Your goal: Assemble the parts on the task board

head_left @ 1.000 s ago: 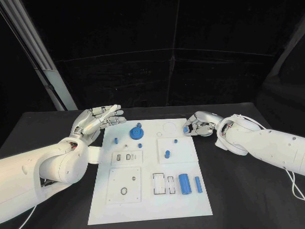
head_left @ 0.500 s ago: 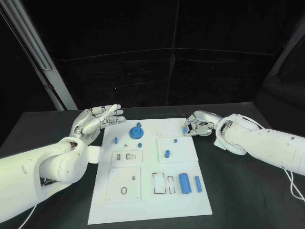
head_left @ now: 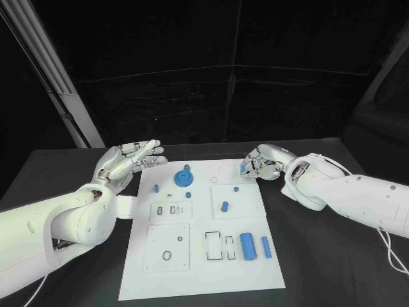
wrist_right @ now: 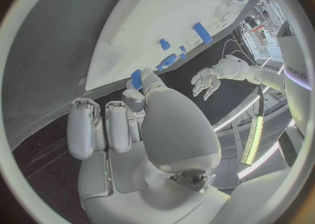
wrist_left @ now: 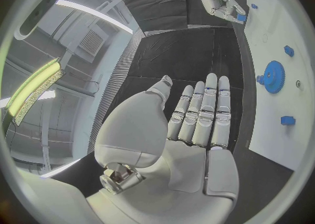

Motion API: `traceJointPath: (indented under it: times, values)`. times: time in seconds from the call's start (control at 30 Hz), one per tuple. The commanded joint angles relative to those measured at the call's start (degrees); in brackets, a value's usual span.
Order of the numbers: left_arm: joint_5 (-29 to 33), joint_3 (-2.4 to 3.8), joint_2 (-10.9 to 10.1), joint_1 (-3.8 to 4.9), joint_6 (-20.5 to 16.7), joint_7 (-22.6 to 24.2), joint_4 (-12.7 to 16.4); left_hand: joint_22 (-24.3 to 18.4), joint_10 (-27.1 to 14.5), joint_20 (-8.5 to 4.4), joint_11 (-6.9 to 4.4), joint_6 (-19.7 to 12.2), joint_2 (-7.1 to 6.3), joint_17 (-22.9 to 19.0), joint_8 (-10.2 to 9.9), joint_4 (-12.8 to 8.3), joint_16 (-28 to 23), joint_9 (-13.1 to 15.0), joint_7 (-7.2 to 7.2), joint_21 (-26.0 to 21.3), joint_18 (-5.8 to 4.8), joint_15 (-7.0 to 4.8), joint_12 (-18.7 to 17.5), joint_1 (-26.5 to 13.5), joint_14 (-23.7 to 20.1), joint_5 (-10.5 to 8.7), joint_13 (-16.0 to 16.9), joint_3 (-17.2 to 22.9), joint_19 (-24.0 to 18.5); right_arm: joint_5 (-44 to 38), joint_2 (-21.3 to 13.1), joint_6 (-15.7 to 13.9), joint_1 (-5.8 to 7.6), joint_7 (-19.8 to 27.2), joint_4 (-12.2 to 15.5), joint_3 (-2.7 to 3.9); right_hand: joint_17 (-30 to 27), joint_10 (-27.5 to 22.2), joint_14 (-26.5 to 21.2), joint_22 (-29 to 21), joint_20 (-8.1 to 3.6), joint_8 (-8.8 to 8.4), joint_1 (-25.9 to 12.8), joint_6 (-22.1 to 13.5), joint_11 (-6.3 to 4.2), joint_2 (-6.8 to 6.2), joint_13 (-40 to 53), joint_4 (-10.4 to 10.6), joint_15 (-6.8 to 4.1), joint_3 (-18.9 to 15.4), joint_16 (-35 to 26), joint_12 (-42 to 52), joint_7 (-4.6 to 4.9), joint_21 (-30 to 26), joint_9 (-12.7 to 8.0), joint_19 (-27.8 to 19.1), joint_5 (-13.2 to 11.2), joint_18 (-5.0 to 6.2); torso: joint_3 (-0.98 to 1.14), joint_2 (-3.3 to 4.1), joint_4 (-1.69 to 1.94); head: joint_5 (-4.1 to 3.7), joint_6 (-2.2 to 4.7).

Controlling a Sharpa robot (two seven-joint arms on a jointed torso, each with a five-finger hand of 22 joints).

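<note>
The white task board lies in the middle of the black table. A blue gear stands near its far edge, also seen in the left wrist view as the gear. My right hand hovers over the board's far right corner, fingers curled, pinching a small blue part at its fingertips; the same part shows in the left wrist view. My left hand is raised beside the board's far left corner, fingers straight and apart, holding nothing.
Several small blue pegs stand on the board's middle. Two blue cylinders lie at its near right, beside rectangular slots. A round recess sits just left of my right hand. A slanted metal post rises at the back left.
My right hand has lifted a little and shifted left, further over the board, carrying the small blue part. My left hand has stayed in place.
</note>
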Motion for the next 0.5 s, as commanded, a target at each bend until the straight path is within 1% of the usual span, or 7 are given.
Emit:
traceJointPath:
  times: [0.03, 0.13, 0.2, 0.27, 0.37, 0.43, 0.5]
  values:
    - [0.0, 0.05, -0.2, 0.07, 0.0, -0.1, -0.3, -0.1, 0.2, 0.11, 0.21, 0.2, 0.67, -0.1, -0.4, -0.2, -0.4, 0.0, 1.24, -0.3, 0.84, -0.13, -0.1, -0.1, 0.3, 0.23, 0.0, 0.0, 0.4, -0.2, 0.1, -4.3, 0.16, -6.5, 2.9, 0.06, 0.0, 0.5, 2.8, 2.1, -0.17, 0.02, -0.5, 1.0, -0.13, 0.07, 0.5, 0.2, -0.36, 0.0, 0.1, 0.6, -0.58, 0.4, 0.2, 0.1, 0.2, -0.72, -0.06, -0.42, 0.09, 0.13, 0.25]
    - [0.0, 0.05, -0.1, 0.07, 0.1, 0.0, -0.7, -0.1, 0.2, 0.11, 0.21, 0.2, 0.67, -0.1, -0.4, -0.2, -0.4, 0.0, 1.25, -0.3, 0.84, -0.13, -0.1, -0.1, 0.3, 0.23, 0.0, 0.0, 0.4, -1.0, 0.8, -5.4, 0.17, -8.4, 4.8, 0.08, 0.0, 0.5, 2.8, 2.1, -0.20, -0.06, -0.4, 0.9, -0.14, -0.01, 0.7, 0.1, -0.38, 0.0, 0.2, 0.7, -0.58, 0.4, 0.2, 0.1, 0.3, -0.72, -0.10, -0.81, 0.08, 0.24, -0.15]
    - [0.0, 0.05, 0.0, 0.07, 0.2, 0.0, -1.0, -0.1, 0.2, 0.11, 0.21, 0.2, 0.67, -0.1, -0.4, -0.2, -0.4, 0.0, 1.25, -0.3, 0.84, -0.13, -0.1, -0.1, 0.3, 0.23, 0.0, 0.0, 0.4, -2.4, 2.0, -6.0, 0.18, -9.1, 5.5, 0.10, 0.1, 0.7, 2.8, 2.2, -0.25, -0.28, -0.1, 0.7, -0.15, -0.05, 1.2, -0.2, -0.40, 0.3, 0.2, 1.1, -0.55, 0.4, 0.2, 0.2, 0.8, -0.73, -0.13, -1.11, -0.03, 0.41, -0.28]
    - [0.0, 0.05, 0.1, 0.06, 0.3, 0.1, -1.3, -0.1, 0.2, 0.11, 0.21, 0.2, 0.67, -0.1, -0.4, -0.2, -0.4, 0.0, 1.25, -0.3, 0.84, -0.12, -0.1, 0.0, 0.3, 0.23, 0.0, 0.0, 0.4, -3.3, 3.1, -5.9, 0.18, -9.6, 5.9, 0.11, 0.2, 0.7, 2.9, 2.2, -0.26, -0.39, -0.2, 0.6, -0.12, -0.06, 1.4, -0.2, -0.40, 0.4, 0.2, 1.3, -0.50, 0.4, 0.1, 0.2, 0.9, -0.74, -0.13, -1.32, -0.05, 0.64, -0.44]
    - [0.0, 0.05, 0.3, 0.05, 0.1, -0.1, -1.7, -0.1, 0.2, 0.11, 0.21, 0.2, 0.67, -0.1, -0.4, -0.2, -0.4, 0.0, 1.25, -0.3, 0.84, -0.12, -0.1, 0.0, 0.3, 0.23, 0.0, 0.0, 0.4, -5.2, 5.3, -4.8, 0.18, -10.2, 6.3, 0.12, 0.2, 0.7, 2.9, 2.2, -0.26, -0.53, -0.3, 0.5, -0.07, 0.01, 1.5, -0.1, -0.38, 0.4, 0.3, 1.4, -0.43, 0.4, 0.1, 0.2, 0.9, -0.74, -0.16, -1.64, 0.13, 0.96, -0.98]
    - [0.0, 0.05, 0.5, 0.03, 0.0, -0.2, -1.9, -0.1, 0.2, 0.11, 0.21, 0.2, 0.67, -0.1, -0.4, -0.2, -0.4, 0.0, 1.25, -0.3, 0.84, -0.12, -0.1, 0.0, 0.3, 0.23, 0.0, 0.0, 0.4, -6.8, 6.5, -3.8, 0.18, -10.4, 6.4, 0.11, 0.2, 0.7, 2.9, 2.2, -0.26, -0.56, -0.3, 0.5, -0.06, 0.05, 1.5, -0.1, -0.37, 0.5, 0.2, 1.4, -0.42, 0.4, 0.1, 0.2, 1.0, -0.74, -0.21, -1.85, 0.18, 1.52, -1.34]
    - [0.0, 0.05, 0.6, 0.02, 0.0, -0.3, -2.0, -0.1, 0.2, 0.11, 0.21, 0.2, 0.67, -0.1, -0.4, -0.2, -0.4, 0.0, 1.25, -0.3, 0.84, -0.12, -0.1, 0.0, 0.3, 0.23, 0.0, 0.0, 0.4, -8.5, 7.8, -2.7, 0.17, -10.7, 6.7, 0.10, 0.1, 0.7, 2.8, 2.2, -0.25, -0.63, -0.3, 0.4, -0.04, 0.11, 1.5, -0.1, -0.36, 0.5, 0.2, 1.4, -0.41, 0.4, 0.1, 0.1, 1.1, -0.73, -0.27, -2.07, 0.39, 1.85, -1.82]
